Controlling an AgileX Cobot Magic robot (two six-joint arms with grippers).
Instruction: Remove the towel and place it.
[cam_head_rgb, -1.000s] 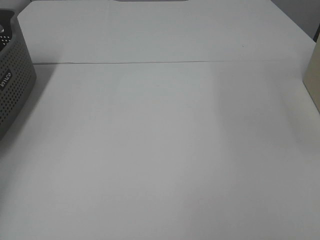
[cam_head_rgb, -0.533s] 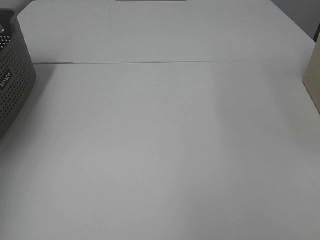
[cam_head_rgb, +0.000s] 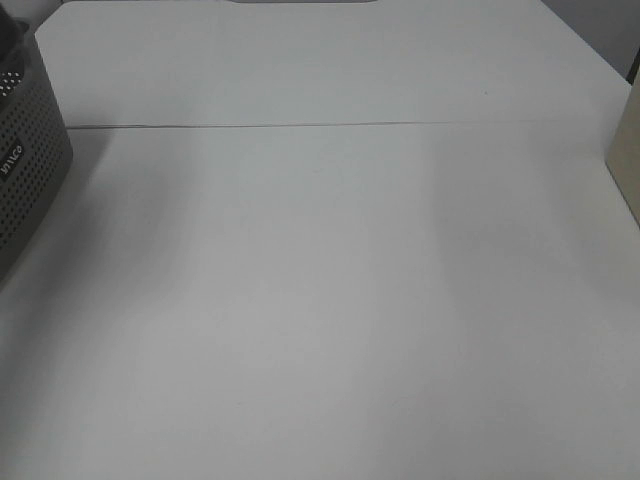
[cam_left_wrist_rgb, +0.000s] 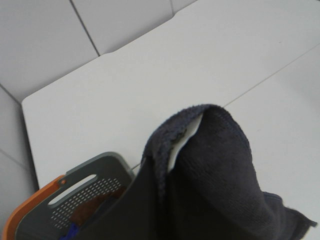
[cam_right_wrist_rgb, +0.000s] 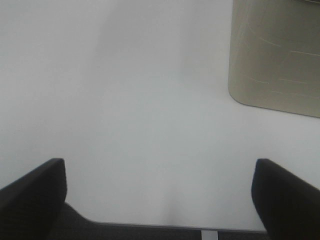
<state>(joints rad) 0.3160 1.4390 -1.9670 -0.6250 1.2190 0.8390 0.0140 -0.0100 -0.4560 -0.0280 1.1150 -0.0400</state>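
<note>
The dark navy towel (cam_left_wrist_rgb: 215, 190) fills the lower part of the left wrist view, bunched and lifted, with its white tag (cam_left_wrist_rgb: 187, 137) showing in a fold. My left gripper is hidden under the cloth and appears shut on it, above a grey basket (cam_left_wrist_rgb: 95, 187). My right gripper (cam_right_wrist_rgb: 160, 200) is open and empty over the bare white table (cam_right_wrist_rgb: 125, 100), its fingertips (cam_right_wrist_rgb: 35, 190) wide apart. Neither gripper shows in the exterior high view.
The grey perforated basket (cam_head_rgb: 25, 150) with an orange rim (cam_left_wrist_rgb: 20, 217) stands at the table's left edge. A beige box (cam_head_rgb: 628, 150) stands at the right edge and also shows in the right wrist view (cam_right_wrist_rgb: 275, 55). A seam (cam_head_rgb: 320, 125) crosses the table.
The basket at the left edge has not moved. Dark cloth has come into the exterior view over the basket.
</note>
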